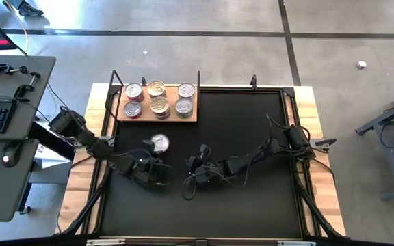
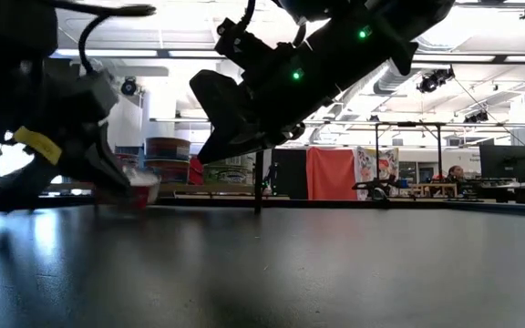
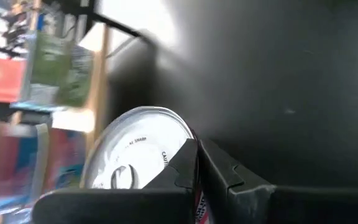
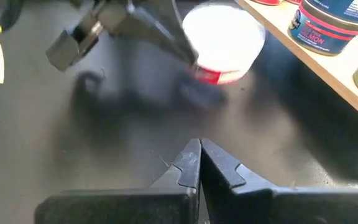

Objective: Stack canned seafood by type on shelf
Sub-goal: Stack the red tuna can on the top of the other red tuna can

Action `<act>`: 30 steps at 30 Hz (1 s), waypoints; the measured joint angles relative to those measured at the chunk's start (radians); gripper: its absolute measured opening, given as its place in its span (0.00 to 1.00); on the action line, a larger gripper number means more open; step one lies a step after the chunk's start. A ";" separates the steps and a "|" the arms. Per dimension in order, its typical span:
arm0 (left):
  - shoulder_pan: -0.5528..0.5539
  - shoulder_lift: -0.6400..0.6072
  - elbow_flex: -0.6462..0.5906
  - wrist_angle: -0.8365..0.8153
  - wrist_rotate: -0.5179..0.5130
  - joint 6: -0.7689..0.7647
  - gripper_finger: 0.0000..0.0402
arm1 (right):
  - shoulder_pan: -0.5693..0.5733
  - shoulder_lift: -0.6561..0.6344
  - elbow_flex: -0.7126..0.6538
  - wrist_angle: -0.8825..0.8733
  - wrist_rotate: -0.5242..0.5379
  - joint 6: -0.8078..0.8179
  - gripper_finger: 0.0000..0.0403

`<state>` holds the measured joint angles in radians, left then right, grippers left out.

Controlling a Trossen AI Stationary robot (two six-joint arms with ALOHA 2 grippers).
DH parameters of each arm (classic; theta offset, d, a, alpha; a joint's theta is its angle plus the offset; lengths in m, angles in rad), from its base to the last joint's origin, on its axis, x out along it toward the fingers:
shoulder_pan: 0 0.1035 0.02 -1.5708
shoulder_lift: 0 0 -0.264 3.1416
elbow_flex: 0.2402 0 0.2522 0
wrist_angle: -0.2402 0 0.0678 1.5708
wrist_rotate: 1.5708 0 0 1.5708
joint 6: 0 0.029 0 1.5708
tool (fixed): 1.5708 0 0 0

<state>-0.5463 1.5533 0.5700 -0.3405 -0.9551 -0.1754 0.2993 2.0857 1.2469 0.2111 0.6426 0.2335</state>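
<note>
One loose can of seafood (image 1: 159,142) with a silver lid and a red side is held by my left gripper above the black mat, just in front of the shelf (image 1: 157,117). The shelf is a light wooden board that carries several more cans (image 1: 159,106). My left gripper (image 1: 156,154) is shut on the loose can (image 3: 135,155). My right gripper (image 1: 191,164) is also shut. It hovers over the mat a little to the right of the can (image 4: 222,40), pointing toward it and holding nothing. My left gripper has the loose can's rim pinched between its fingertips, on the side facing the near-left. The fingers slant down from the table's near left. The can is held off the mat with its lid up.
The cans on the shelf (image 4: 328,25) stand in two rows close behind the loose can. A dark metal frame (image 1: 198,78) edges the mat's far side. Open black mat (image 1: 252,198) stretches to the right and toward the near edge.
</note>
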 joint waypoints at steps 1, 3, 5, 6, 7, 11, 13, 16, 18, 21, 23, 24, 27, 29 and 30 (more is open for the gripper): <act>-0.003 -0.001 0.022 -0.056 -0.017 -0.030 0.00 | 0.000 0.000 0.000 0.000 0.000 -0.005 0.00; -0.010 -0.001 0.056 -0.170 -0.044 -0.099 0.00 | 0.002 0.000 0.000 -0.001 0.000 -0.007 0.00; -0.014 -0.001 0.082 -0.271 -0.067 -0.163 0.00 | 0.003 0.000 0.000 -0.003 0.000 -0.009 0.00; -0.013 -0.001 0.094 -0.317 -0.081 -0.196 0.00 | 0.003 0.000 0.000 -0.003 0.000 -0.010 0.00; -0.013 -0.001 0.104 -0.365 -0.095 -0.233 0.00 | 0.003 0.000 0.000 -0.003 0.000 -0.010 0.00; 0.002 -0.003 0.130 -0.569 -0.102 -0.396 0.00 | 0.003 0.000 0.000 -0.003 0.000 -0.011 0.00; 0.022 -0.022 0.133 -0.642 -0.100 -0.473 0.00 | 0.003 0.000 0.000 -0.004 0.000 -0.014 0.00; 0.069 -0.077 0.128 -0.681 -0.077 -0.528 0.00 | 0.003 0.000 0.001 -0.004 0.000 -0.018 0.00; 0.102 -0.126 0.128 -0.681 -0.069 -0.516 0.00 | 0.003 0.000 0.001 -0.003 0.000 -0.017 0.00; 0.168 -0.214 0.129 -0.680 -0.069 -0.494 0.00 | 0.003 0.000 0.001 -0.003 0.000 -0.017 0.00; 0.217 -0.276 0.129 -0.677 -0.070 -0.485 0.00 | 0.003 0.000 0.001 -0.002 -0.007 -0.017 0.00; 0.239 -0.305 0.129 -0.677 -0.070 -0.476 0.00 | 0.003 0.000 0.001 -0.002 -0.012 -0.017 0.00; 0.305 -0.380 0.129 -0.654 -0.069 -0.445 0.00 | 0.003 0.000 0.001 -0.002 -0.025 -0.016 0.00; 0.353 -0.420 0.129 -0.637 -0.067 -0.415 0.00 | 0.003 0.000 0.001 -0.002 -0.036 -0.016 0.00; 0.380 -0.436 0.129 -0.628 -0.063 -0.396 0.00 | 0.003 0.000 0.001 -0.002 -0.043 -0.014 0.00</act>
<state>-0.1664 1.1173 0.6993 -0.9684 -1.0179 -0.5714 0.3019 2.0857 1.2476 0.2089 0.5992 0.2191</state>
